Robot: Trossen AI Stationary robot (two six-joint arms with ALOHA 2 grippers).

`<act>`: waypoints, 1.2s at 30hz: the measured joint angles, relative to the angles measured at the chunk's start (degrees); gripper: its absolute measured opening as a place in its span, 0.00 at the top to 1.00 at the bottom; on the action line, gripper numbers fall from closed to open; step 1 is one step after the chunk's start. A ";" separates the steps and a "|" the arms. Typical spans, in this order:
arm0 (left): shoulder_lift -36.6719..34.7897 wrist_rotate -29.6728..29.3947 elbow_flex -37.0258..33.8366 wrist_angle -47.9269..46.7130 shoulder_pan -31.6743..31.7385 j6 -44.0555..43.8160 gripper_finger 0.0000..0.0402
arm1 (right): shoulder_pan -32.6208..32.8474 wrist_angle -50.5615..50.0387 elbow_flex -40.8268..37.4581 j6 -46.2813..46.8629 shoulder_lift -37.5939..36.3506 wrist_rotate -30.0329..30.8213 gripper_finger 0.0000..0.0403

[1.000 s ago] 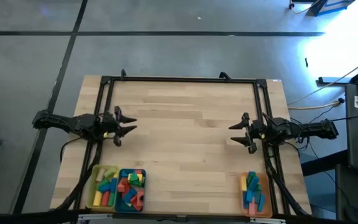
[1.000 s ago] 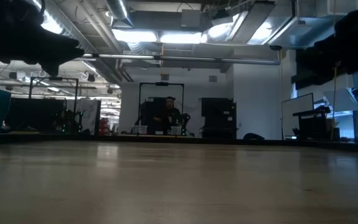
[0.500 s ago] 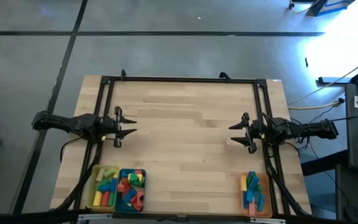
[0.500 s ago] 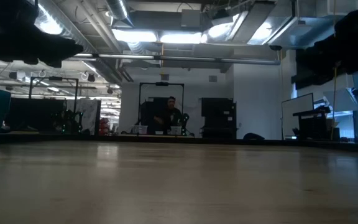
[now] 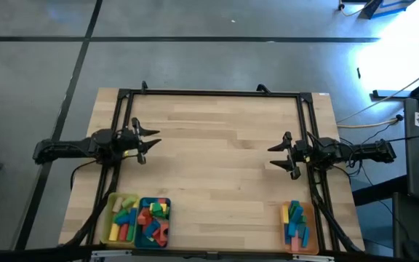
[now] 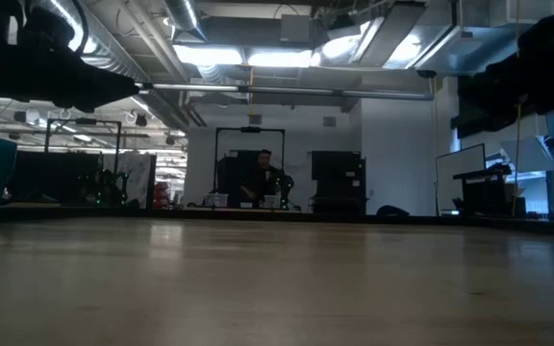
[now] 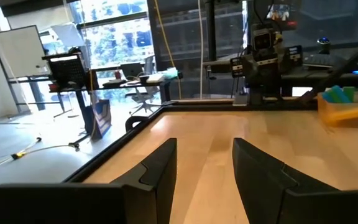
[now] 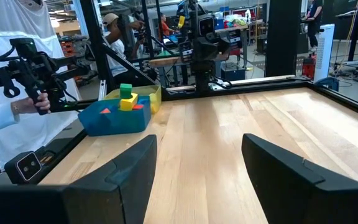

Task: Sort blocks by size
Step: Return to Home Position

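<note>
From above, the wooden table (image 5: 217,160) is bare in the middle. The left gripper (image 5: 148,145) hangs over the left side of the table, its two fingers spread apart with nothing between them. The right gripper (image 5: 271,157) hangs over the right side, also spread wide and holding nothing. All the blocks (image 5: 153,220) lie in trays at the near edge. The yellow tray (image 5: 110,207) and the teal tray (image 5: 155,199) touch each other at the near left corner. The orange tray (image 5: 312,215) stands at the near right corner, with mostly blue bars in it.

In the low view the tabletop is seen level. The two arms are only dark shapes at the upper left and the upper right, and here I cannot tell how the fingers stand. A wall of the teal tray shows at the left edge. A person (image 6: 263,179) sits far behind in the room.

The left wrist view shows its own fingers (image 7: 160,171) parted and empty, with the right arm and the orange tray across the table.

The right wrist view shows its own fingers (image 8: 135,168) far apart and empty. Beyond them are the teal tray, with green and yellow blocks standing high in it, and the left arm. Beside the table a person's hand (image 8: 30,102) holds a dark device.
</note>
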 joint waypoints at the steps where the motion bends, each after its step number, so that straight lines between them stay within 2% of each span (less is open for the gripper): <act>1: 0.00 0.00 0.00 -0.02 0.13 0.00 0.67 | 0.00 0.00 0.00 0.00 0.00 0.00 0.41; 36: 0.00 0.17 0.00 -0.02 0.18 -1.31 0.67 | 0.00 0.00 -0.04 0.00 0.00 0.02 0.41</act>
